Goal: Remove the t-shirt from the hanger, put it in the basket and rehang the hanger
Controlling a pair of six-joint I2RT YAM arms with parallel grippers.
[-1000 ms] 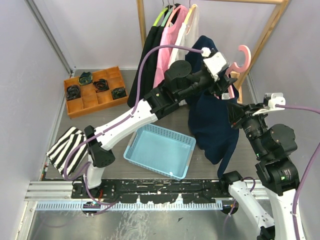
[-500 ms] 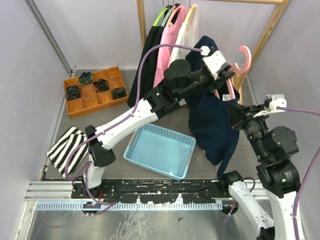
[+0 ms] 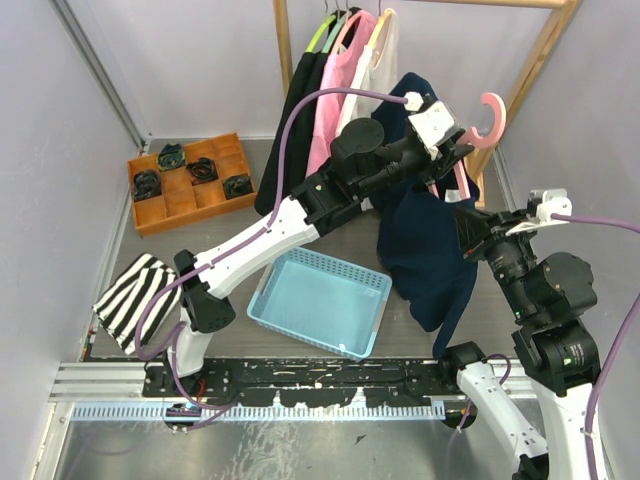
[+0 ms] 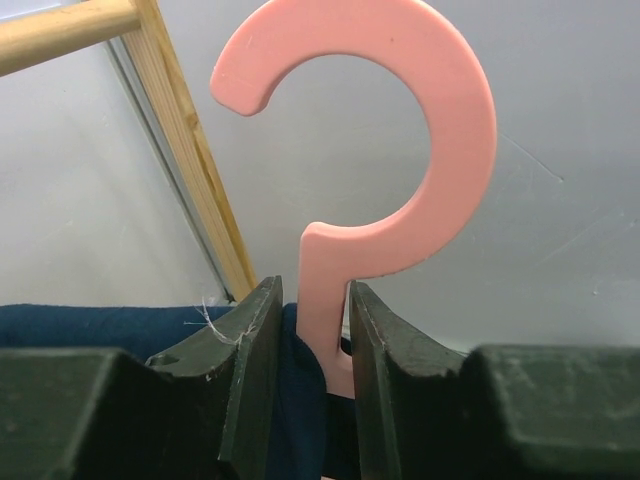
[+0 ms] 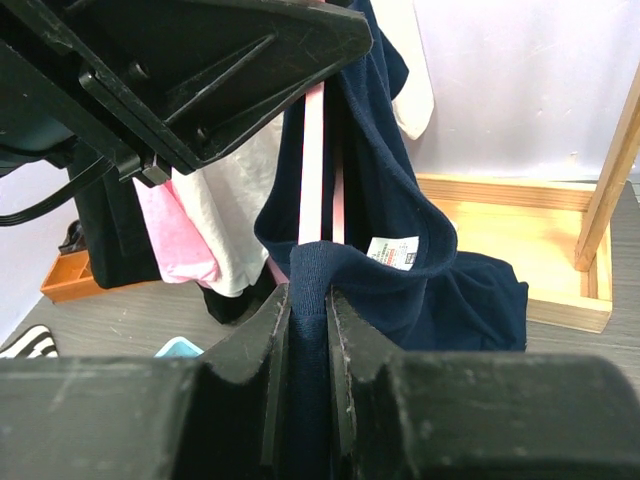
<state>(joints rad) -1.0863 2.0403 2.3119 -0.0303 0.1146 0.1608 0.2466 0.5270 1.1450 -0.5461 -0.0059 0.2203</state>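
Your left gripper (image 4: 312, 345) has its jaws drawn in on the neck of the pink hanger (image 4: 445, 130), with a fold of navy cloth caught against one side. Your right gripper (image 5: 308, 305) is nearly closed, pinching the collar of the navy t-shirt (image 5: 420, 290). The shirt hangs from the hanger, held up off the wooden rack (image 3: 283, 40). It drapes down at the right of the scene, just right of the blue basket (image 3: 320, 295).
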